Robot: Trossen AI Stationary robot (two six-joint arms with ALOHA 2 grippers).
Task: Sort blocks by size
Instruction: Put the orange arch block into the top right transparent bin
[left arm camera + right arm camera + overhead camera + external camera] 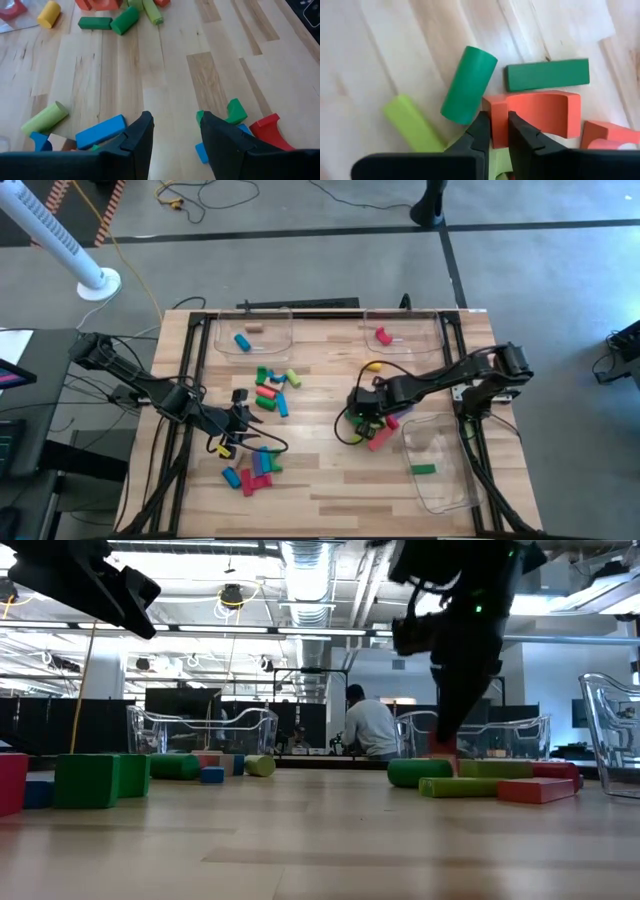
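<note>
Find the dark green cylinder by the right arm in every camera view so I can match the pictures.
High view: cannot be picked out; covered by the right end effector.
Low view: the dark green cylinder lies on its side, right of centre.
Left wrist view: near the top, left of centre.
Right wrist view: centre, tilted.
Shared landmark: the orange arch block beside it, also at the left wrist view's top edge.

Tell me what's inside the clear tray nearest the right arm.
One green block lies in the tray, near its left side. Nothing else shows in it, though the right arm crosses over one corner, so that bit is hidden.
</note>
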